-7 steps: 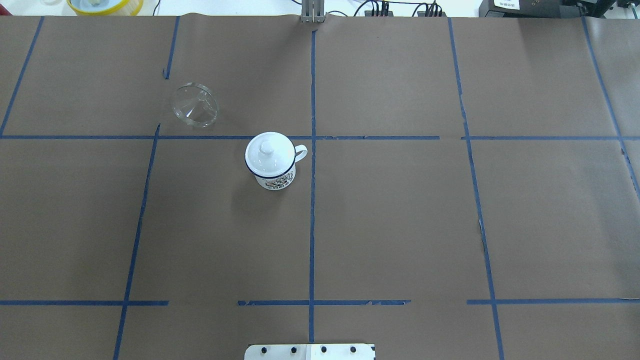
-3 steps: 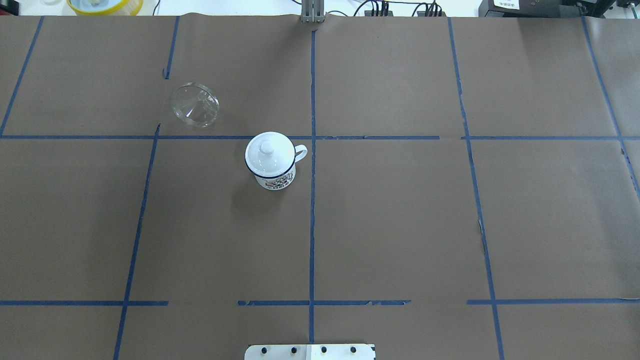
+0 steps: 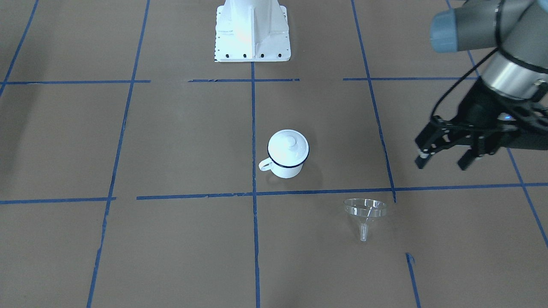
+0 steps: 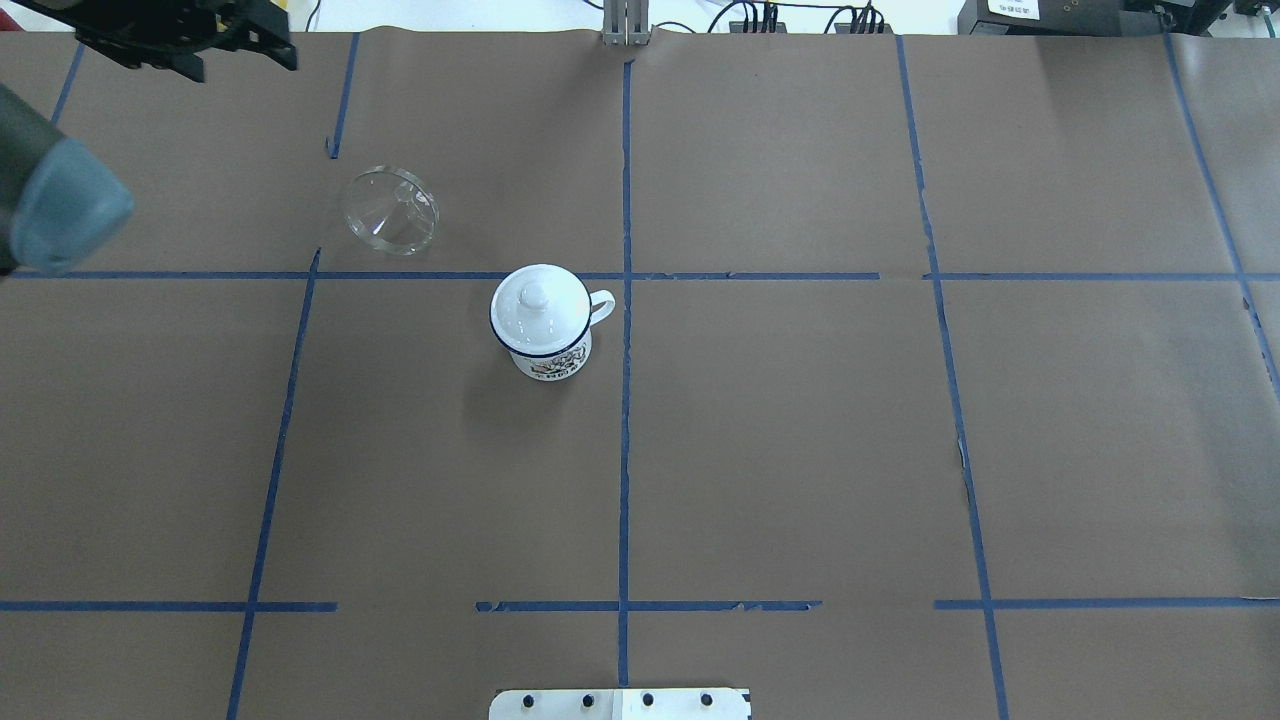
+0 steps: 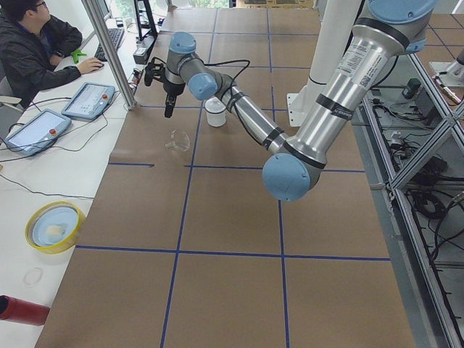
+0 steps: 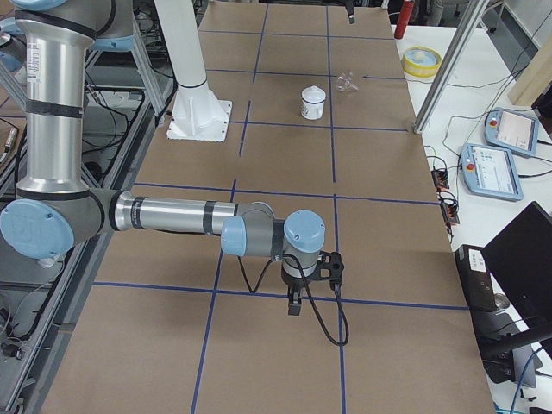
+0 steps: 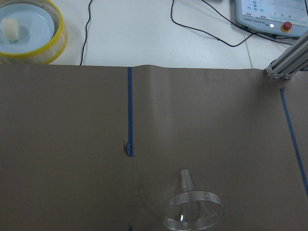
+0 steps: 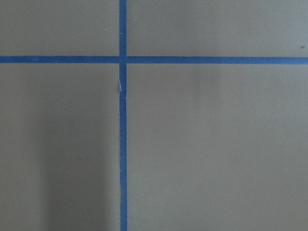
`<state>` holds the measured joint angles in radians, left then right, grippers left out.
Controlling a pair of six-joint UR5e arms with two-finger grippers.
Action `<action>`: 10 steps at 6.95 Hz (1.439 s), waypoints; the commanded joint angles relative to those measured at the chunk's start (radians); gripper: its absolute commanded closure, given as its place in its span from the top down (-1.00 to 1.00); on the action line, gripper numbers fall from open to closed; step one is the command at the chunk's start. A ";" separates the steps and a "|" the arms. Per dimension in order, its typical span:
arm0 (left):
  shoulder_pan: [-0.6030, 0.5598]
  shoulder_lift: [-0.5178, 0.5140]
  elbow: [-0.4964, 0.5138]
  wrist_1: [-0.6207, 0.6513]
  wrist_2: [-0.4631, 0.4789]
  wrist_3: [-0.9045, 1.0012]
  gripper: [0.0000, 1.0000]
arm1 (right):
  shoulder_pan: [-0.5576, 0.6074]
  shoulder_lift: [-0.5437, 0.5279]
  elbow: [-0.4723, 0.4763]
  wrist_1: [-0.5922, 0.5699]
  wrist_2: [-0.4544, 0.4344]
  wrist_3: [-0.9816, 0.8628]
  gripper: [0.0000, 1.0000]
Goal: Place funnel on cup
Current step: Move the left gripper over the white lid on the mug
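Note:
The clear funnel (image 4: 390,210) lies tilted on the brown paper, to the left of and beyond the cup; it also shows in the front view (image 3: 364,213) and low in the left wrist view (image 7: 192,217). The cup (image 4: 552,358) is a white mug with a dark blue rim, standing upright (image 3: 286,170) with a round white knobbed lid (image 4: 535,300) on it. My left gripper (image 3: 442,164) is open and empty, in the air off to the side of the funnel, and sits at the overhead view's top left (image 4: 238,62). My right gripper (image 6: 302,295) hangs far from both; it is open and empty.
A yellow-rimmed dish (image 7: 29,29) sits on the white bench beyond the paper's far edge. An aluminium post (image 4: 625,25) stands at the far edge. The white robot base (image 3: 252,30) is on the near side. An operator (image 5: 36,43) sits by the pendants.
My left arm and gripper have come into the overhead view at the top left, where neither showed before. The funnel and the lidded mug have not moved.

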<state>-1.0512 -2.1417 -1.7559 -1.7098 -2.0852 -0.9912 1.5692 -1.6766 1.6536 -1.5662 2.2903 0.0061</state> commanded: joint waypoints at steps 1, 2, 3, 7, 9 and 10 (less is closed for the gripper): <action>0.150 -0.245 0.153 0.159 0.037 -0.198 1.00 | 0.000 0.000 0.000 0.000 0.000 0.000 1.00; 0.187 -0.330 0.236 0.211 0.062 -0.261 1.00 | 0.000 0.000 0.000 0.000 0.000 0.000 1.00; 0.254 -0.357 0.274 0.214 0.063 -0.330 1.00 | 0.000 0.000 0.000 0.000 0.000 0.000 1.00; 0.339 -0.324 0.271 0.219 0.066 -0.412 1.00 | 0.000 0.000 0.000 0.000 0.000 0.000 1.00; 0.338 -0.294 0.260 0.219 0.066 -0.411 1.00 | 0.000 0.000 0.000 0.000 0.000 0.000 1.00; 0.338 -0.294 0.256 0.219 0.066 -0.411 0.98 | 0.000 0.000 0.000 0.000 0.000 0.000 1.00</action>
<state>-0.7138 -2.4424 -1.4948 -1.4907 -2.0188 -1.4020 1.5693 -1.6767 1.6536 -1.5662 2.2902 0.0061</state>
